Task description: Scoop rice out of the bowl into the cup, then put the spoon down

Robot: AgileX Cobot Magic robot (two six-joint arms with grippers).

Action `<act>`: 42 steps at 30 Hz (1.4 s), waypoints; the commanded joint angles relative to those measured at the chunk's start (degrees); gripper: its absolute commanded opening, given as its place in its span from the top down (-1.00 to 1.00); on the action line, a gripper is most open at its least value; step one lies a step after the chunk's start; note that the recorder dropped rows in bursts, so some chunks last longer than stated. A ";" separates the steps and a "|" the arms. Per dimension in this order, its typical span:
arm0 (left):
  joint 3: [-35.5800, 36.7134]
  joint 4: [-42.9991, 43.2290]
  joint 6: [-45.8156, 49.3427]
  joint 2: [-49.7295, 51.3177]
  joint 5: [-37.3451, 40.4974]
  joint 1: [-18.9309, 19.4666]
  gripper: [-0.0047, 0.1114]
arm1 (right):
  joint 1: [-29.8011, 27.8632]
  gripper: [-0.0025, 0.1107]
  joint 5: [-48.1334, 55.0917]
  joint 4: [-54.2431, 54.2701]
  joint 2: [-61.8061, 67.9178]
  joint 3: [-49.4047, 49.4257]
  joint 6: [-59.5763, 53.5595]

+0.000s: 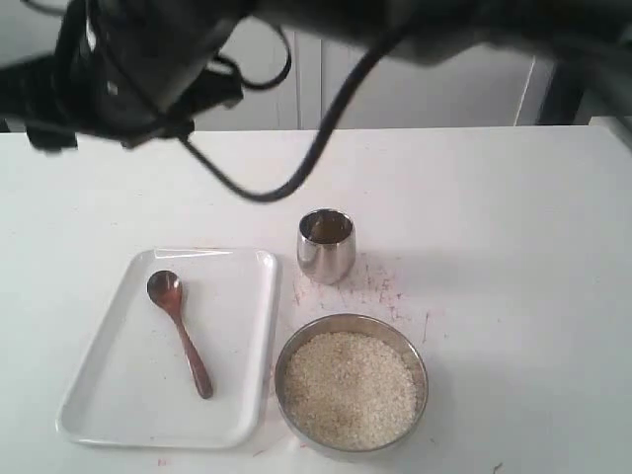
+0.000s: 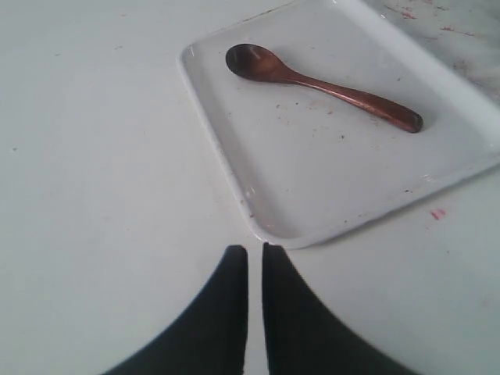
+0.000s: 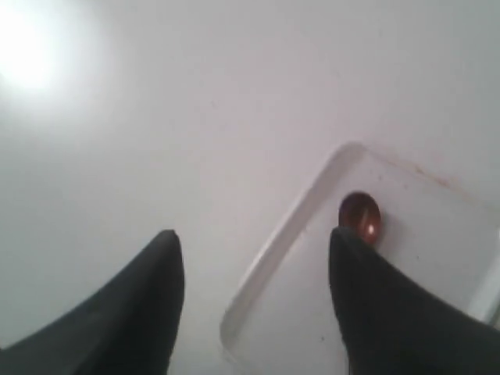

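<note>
Spoon (image 1: pixel 180 332) is lying flat on the white tray (image 1: pixel 109 395) at the L of the surface (image 1: pixel 513 247), w/ its handle angling toward the bowl (image 1: pixel 351 319). Rice (image 1: pixel 351 390) is filling the bowl, which is sitting just beside the tray's R edge. Cup (image 1: pixel 326 247) is standing upright near the bowl, not touching it. Left end effector (image 2: pixel 255 254) is hovering over bare surface by a tray corner, w/ only a thin slit btwn its fingers, gripping nothing. Right end effector (image 3: pixel 254 238) is hanging over another tray corner, fingers about half open, nothing btwn them.
</note>
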 commanded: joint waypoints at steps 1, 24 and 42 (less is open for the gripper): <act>0.29 -0.62 0.22 -0.17 0.27 0.14 0.67 | 0.06 0.22 -2.70 -0.34 -9.17 -0.15 -0.90; 0.29 -0.62 0.22 -0.17 0.27 0.14 0.67 | 0.06 0.96 4.72 -3.27 -38.10 -0.15 -18.55; 0.29 -0.62 0.22 -0.17 0.27 0.14 0.67 | 0.06 0.96 16.48 -3.27 -55.95 3.43 -22.01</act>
